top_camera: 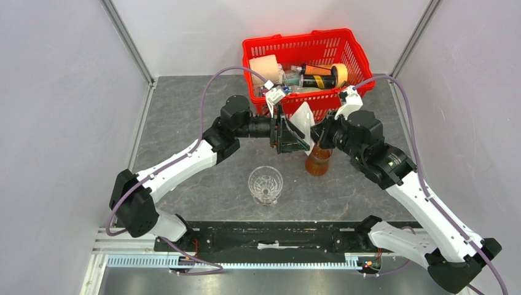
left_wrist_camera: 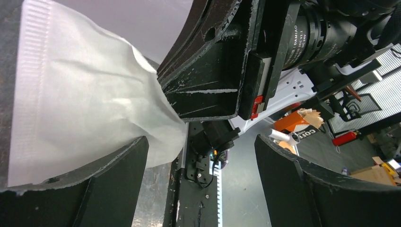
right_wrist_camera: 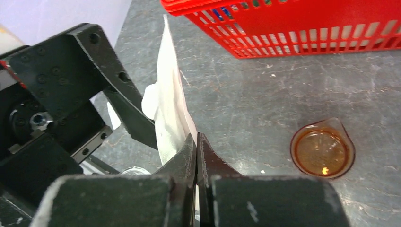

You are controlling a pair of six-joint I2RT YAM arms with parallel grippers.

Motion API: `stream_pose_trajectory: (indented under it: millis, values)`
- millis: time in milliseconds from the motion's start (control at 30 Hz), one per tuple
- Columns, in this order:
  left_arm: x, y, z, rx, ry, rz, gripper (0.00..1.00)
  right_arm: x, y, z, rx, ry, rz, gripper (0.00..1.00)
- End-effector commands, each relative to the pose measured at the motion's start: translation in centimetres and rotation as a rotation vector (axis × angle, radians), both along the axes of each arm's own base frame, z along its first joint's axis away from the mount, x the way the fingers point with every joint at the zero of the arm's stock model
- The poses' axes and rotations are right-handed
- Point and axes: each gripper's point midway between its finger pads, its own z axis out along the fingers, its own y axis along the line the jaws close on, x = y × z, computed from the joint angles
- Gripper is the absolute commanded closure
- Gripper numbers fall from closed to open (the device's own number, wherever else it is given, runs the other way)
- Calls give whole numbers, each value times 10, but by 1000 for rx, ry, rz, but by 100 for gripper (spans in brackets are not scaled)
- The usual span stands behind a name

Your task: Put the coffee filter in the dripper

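The white paper coffee filter (top_camera: 303,118) hangs in the air in front of the basket, pinched at one corner by my right gripper (right_wrist_camera: 196,141), which is shut on it. In the left wrist view the filter (left_wrist_camera: 85,94) fills the upper left and lies against one finger (left_wrist_camera: 108,184) of my left gripper (left_wrist_camera: 199,146), whose jaws stand wide open. The two grippers face each other, left gripper (top_camera: 292,133) and right gripper (top_camera: 314,134). The dripper (top_camera: 265,184), a clear ribbed glass cone, stands on the table below and nearer the arm bases.
A tumbler of brown liquid (top_camera: 318,161) stands just under the right wrist, and shows again as the tumbler (right_wrist_camera: 322,149) at the right. A red basket (top_camera: 353,49) holding bottles and a roll sits at the back. White walls close in on both sides.
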Motion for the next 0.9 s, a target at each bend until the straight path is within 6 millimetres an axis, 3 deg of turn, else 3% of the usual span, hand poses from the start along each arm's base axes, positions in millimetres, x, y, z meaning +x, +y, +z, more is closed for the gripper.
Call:
stream_pose_trajectory:
  millis: [0,233,400,567,733,867]
  values:
    - [-13,-5,33,-82,-58,-74,10,-7,19,23,95,-59,99,100]
    - [9,-1,16,9,-75,67,10,-19,26,29,134,-60,162,100]
    - [17,4,14,29,-87,137,9,-23,29,24,141,-44,185,100]
    - [32,8,11,53,-65,237,10,-15,24,16,113,-28,138,100]
    - [43,14,7,78,-35,332,30,-4,14,12,78,-34,61,100]
    - [64,29,-3,150,-39,536,33,0,9,9,60,-34,28,100]
